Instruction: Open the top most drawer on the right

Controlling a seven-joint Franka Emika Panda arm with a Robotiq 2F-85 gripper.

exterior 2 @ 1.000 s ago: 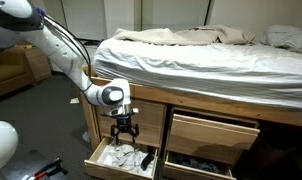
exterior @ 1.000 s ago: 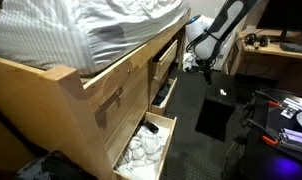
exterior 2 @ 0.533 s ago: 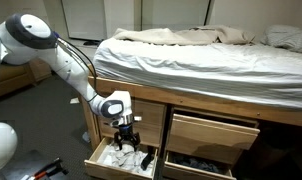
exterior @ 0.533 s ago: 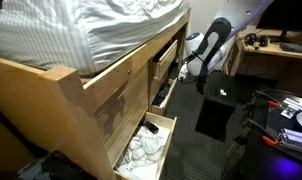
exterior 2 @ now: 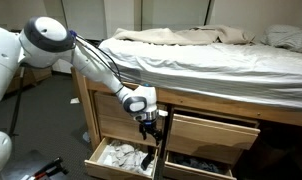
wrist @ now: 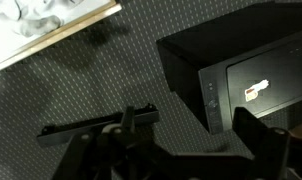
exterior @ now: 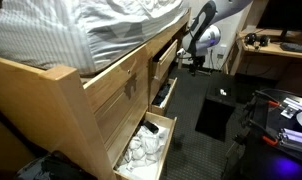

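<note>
Beside top drawer, fingers downward

A wooden bed heaped with rumpled pale bedding stands on dark textured floor; a black box lies there, pale doors behind.

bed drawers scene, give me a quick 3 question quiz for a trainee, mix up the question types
1. True or false: the lower drawer that holds the white cloth is shut.
2. In an exterior view, where is the gripper relative to the mattress?
A. above it
B. below it, beside the top right drawer
C. behind it
3. Fill the gap: in the wrist view, a ___ box sits on the dark floor.

Key: 1 false, it is pulled out; 2 B; 3 black.
</note>
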